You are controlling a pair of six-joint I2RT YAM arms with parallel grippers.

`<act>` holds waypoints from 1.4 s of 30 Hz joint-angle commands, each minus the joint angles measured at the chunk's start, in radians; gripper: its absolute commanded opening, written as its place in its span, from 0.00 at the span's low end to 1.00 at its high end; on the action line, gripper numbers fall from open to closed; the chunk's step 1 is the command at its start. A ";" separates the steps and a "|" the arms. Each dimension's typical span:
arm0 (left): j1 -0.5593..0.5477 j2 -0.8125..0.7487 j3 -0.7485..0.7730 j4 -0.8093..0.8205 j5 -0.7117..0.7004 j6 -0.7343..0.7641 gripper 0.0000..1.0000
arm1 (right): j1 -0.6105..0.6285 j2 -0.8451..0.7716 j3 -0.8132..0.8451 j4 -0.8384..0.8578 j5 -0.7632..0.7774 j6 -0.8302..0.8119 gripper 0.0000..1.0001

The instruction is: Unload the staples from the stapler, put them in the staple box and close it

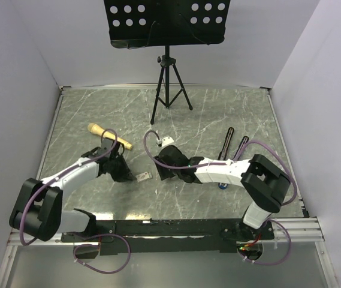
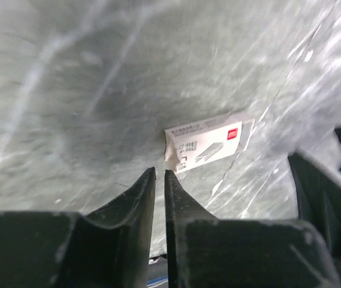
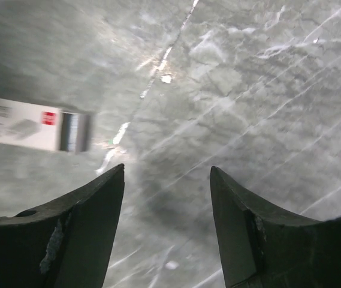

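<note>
The stapler (image 1: 229,143) lies on the table (image 1: 218,114) right of centre, just beyond the right forearm and well apart from both grippers. From above it reads as two slim dark bars splayed in a narrow V (the detail is too small to tell more).

The left gripper (image 1: 127,174) hangs low over the table left of centre. In its wrist view the left gripper (image 2: 159,172) shows its fingers (image 2: 140,198) drawn nearly together, with only a thin slit between them and nothing in it. Just past the tips lies a small white box (image 2: 209,144) with a red label and a printed drawing on its face.

The right gripper (image 1: 161,173) faces the left one from the other side, and the box (image 1: 143,177) sits flat between the two, near both and touching neither. In the right wrist view the right gripper (image 3: 167,168) has its fingers (image 3: 92,210) well apart with bare marble between them. The box (image 3: 23,123) is blurred off to the left, with a grey band at its nearer end.

A wooden-handled tool (image 1: 107,135) lies beyond the left gripper. A bit of blue (image 1: 223,186) peeks out from under the right arm. A black music stand (image 1: 167,21) on a tripod stands at the far edge.
</note>
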 commanded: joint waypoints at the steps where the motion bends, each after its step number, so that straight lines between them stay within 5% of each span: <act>1: 0.023 -0.035 0.164 -0.132 -0.158 0.033 0.18 | 0.052 -0.047 0.085 -0.122 -0.041 0.173 0.70; 8: 0.259 -0.151 0.276 -0.121 -0.198 0.131 0.31 | 0.136 0.088 0.296 -0.275 0.019 0.243 0.92; 12: 0.309 -0.234 0.264 -0.096 -0.224 0.172 0.50 | 0.150 0.183 0.397 -0.363 0.064 0.257 0.94; 16: 0.313 -0.242 0.227 -0.093 -0.222 0.220 0.57 | 0.159 0.254 0.477 -0.427 0.091 0.264 1.00; 32: 0.313 -0.207 0.199 -0.078 -0.161 0.258 0.60 | 0.196 0.449 0.637 -0.530 0.156 0.283 0.99; 42: 0.313 -0.218 0.193 -0.078 -0.158 0.257 0.59 | 0.198 0.429 0.603 -0.472 0.136 0.272 0.83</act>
